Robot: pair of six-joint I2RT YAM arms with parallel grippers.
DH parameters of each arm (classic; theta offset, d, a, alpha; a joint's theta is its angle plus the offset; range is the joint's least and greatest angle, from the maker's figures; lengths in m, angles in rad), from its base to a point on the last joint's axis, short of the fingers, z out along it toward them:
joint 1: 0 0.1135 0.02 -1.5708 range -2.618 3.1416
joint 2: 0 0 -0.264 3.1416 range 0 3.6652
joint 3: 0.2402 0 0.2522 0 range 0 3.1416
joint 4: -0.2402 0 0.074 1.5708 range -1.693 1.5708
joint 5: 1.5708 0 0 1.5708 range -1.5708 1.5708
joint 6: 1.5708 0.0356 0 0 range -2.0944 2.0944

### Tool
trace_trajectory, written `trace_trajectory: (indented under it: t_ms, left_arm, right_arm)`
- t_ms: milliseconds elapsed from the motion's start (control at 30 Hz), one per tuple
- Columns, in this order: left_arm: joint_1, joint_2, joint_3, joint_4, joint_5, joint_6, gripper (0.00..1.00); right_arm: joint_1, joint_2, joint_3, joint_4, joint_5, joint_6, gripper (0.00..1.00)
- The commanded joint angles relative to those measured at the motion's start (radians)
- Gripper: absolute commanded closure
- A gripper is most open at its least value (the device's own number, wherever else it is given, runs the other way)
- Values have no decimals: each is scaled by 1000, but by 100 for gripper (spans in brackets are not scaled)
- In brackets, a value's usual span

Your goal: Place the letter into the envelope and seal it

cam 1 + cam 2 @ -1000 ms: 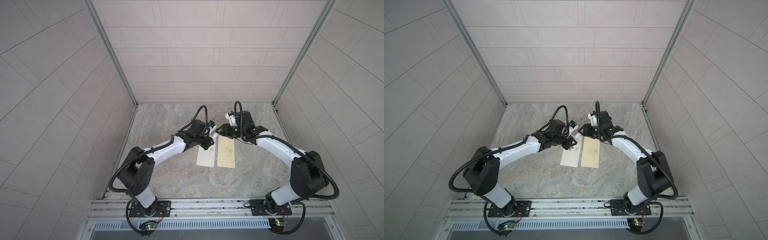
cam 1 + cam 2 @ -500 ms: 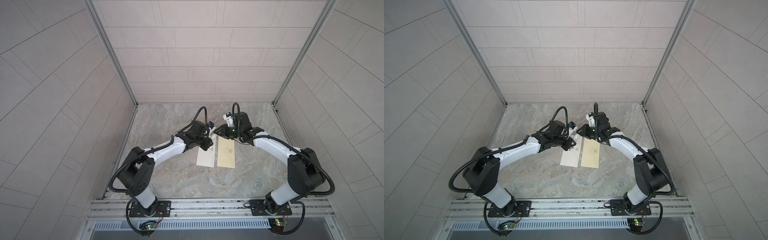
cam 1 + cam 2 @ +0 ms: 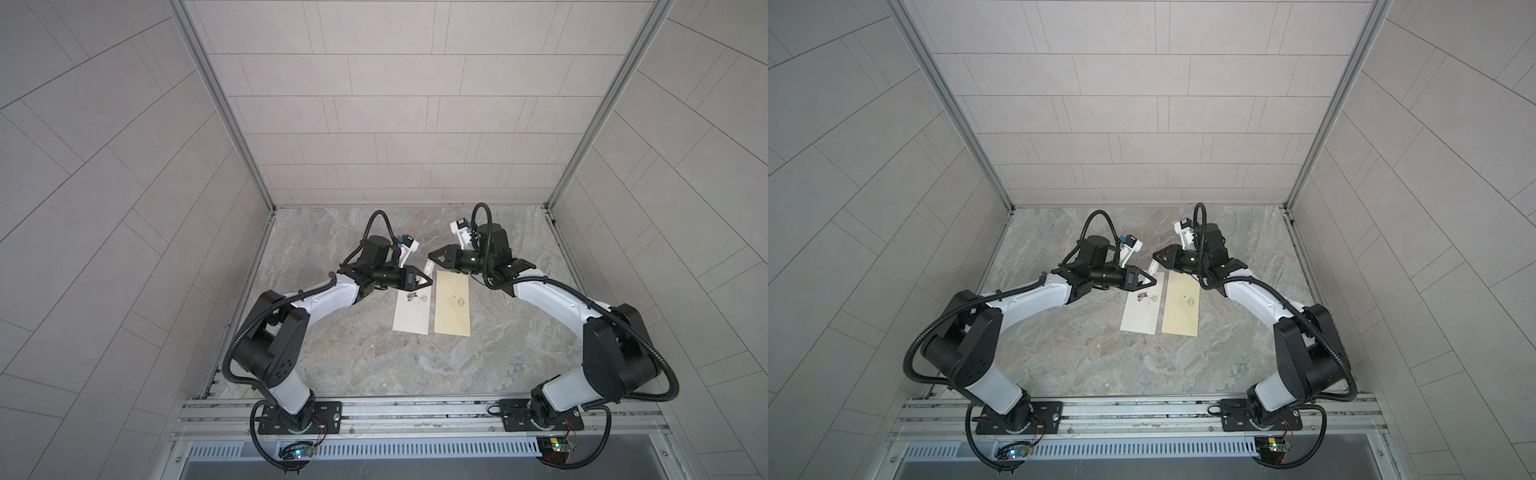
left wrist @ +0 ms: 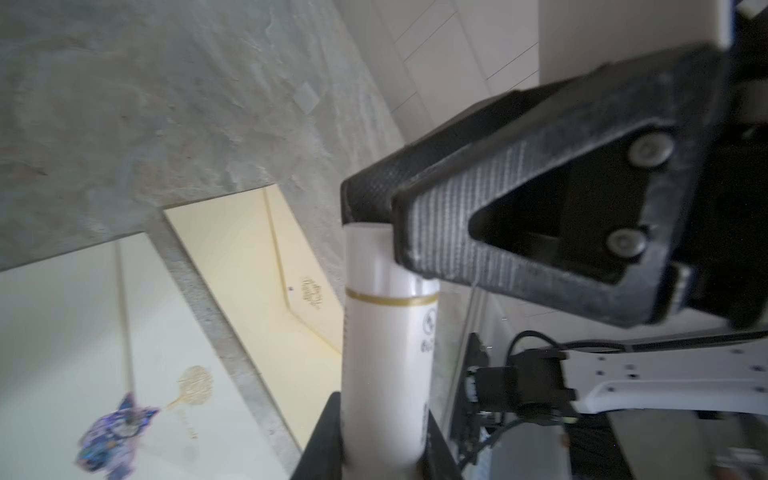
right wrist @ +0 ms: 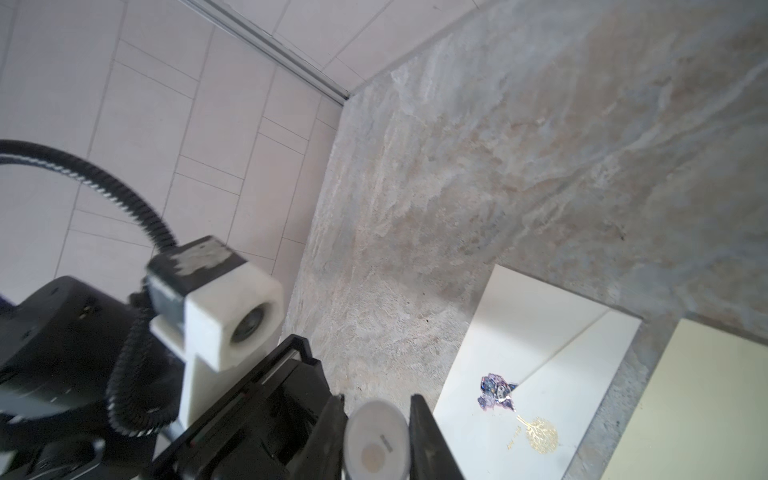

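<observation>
**Top views.** The left gripper (image 3: 428, 282) is clamped on a white tube (image 3: 429, 267) and holds it in the air above the far ends of the paper. The right gripper (image 3: 433, 257) meets the tube's other end from the opposite side. This looks like a two-handed hold for pulling off a cap, probably glue for sealing. The white envelope (image 3: 411, 311) and the cream envelope (image 3: 452, 303) lie flat on the table (image 3: 332, 353), side by side and just apart. The white one's far end is under the left gripper and the tube, so it could be smeared.

**Left wrist.** The tube (image 4: 386, 353) rises from this gripper's own jaws. The right gripper (image 4: 388, 212) is closed over its tip, above a gold band that may mark the cap seam. Both envelopes show flap lines.

**Right wrist.** The tube's round end (image 5: 376, 440) sits between the right gripper's fingers (image 5: 419, 424), touching both. A purple sticker (image 5: 494, 390) sits at the white envelope's flap point. No loose letter shows, and I cannot tell whether it is already inside.
</observation>
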Motion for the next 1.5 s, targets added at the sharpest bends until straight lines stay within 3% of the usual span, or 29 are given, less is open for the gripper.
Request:
trace_trajectory:
  t_ms: [0,167,267,367,400,467,500,567,833,1467]
  left_arm:
    - [85,-7,38,595,150,-365,100]
    - [104,66,46,936,231,-647,100]
    - [104,84,52,943,229,-658,100]
    - [104,36,46,692,201,-458,100]
    - [104,1,49,513,175,-328,100]
    - [100,-77,85,54,43,34,100]
    - [94,-102,105,-92,-29,168,100]
    - [86,-114,133,-270,-147,306,100]
    - [25,-104,105,-378,-330,432,100]
    - [-56,-74,124,-427,-340,487,100]
  right_arm:
    - [9,-73,-47,-148,-207,-112,100]
    - [-15,-141,-2,-318,-273,-276,100]
    - [-19,-155,26,-396,-262,-321,97]
    - [-21,-158,50,-430,-196,-312,70]
    - [-23,-160,55,-428,-168,-297,64]
    - [-23,-164,63,-417,-109,-270,58]
    - [-23,-164,65,-412,-82,-261,57]
    - [-23,-168,66,-395,-24,-239,55]
    - [-24,-164,75,-378,124,-182,52]
    - [59,32,206,-316,91,-145,52]
